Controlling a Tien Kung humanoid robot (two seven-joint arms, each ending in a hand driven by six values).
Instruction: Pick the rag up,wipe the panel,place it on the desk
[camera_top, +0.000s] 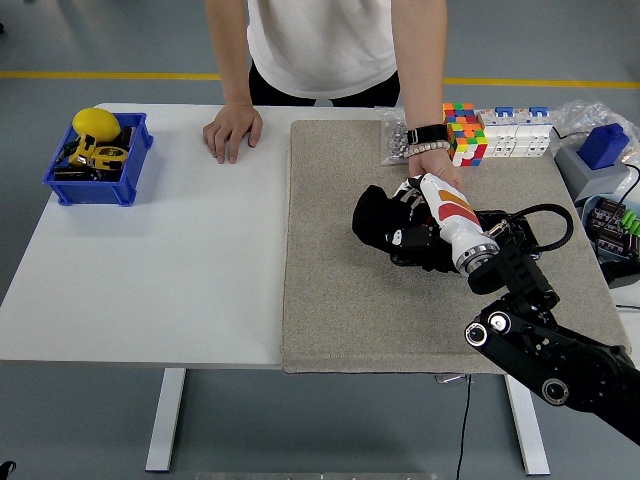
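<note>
The black rag (380, 222) is sitting bunched up under the right hand (420, 222), on the black panel (425, 258) that is lying on the grey mat (340, 290). The hand is gripping the rag and looks to be wiping. Putting it down on the desk (160, 270) is not yet done. The rag's long side is running left to right. A person's hand (428, 165) is resting just behind the panel

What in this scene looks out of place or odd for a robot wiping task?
A person's hand reaches onto the grey mat right beside the robot's right hand, which grips the black rag over the panel, so the two crowd one spot. Nothing looks spilled or broken.
</note>
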